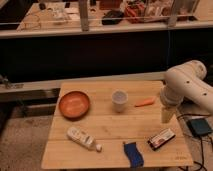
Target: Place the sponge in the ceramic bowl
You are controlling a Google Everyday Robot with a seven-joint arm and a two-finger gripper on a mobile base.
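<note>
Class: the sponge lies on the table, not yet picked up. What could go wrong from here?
1. The gripper hangs over the right side of the table, apart from the sponge, which lies near the front edge; a clumsy grasp might nudge it off.
2. The path to the ceramic bowl passes the white bottle and the cup; either could be knocked.

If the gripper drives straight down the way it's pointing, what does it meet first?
Probably bare table near its right edge: the gripper points down between the orange stick and the dark packet. Depth is unclear.
</note>
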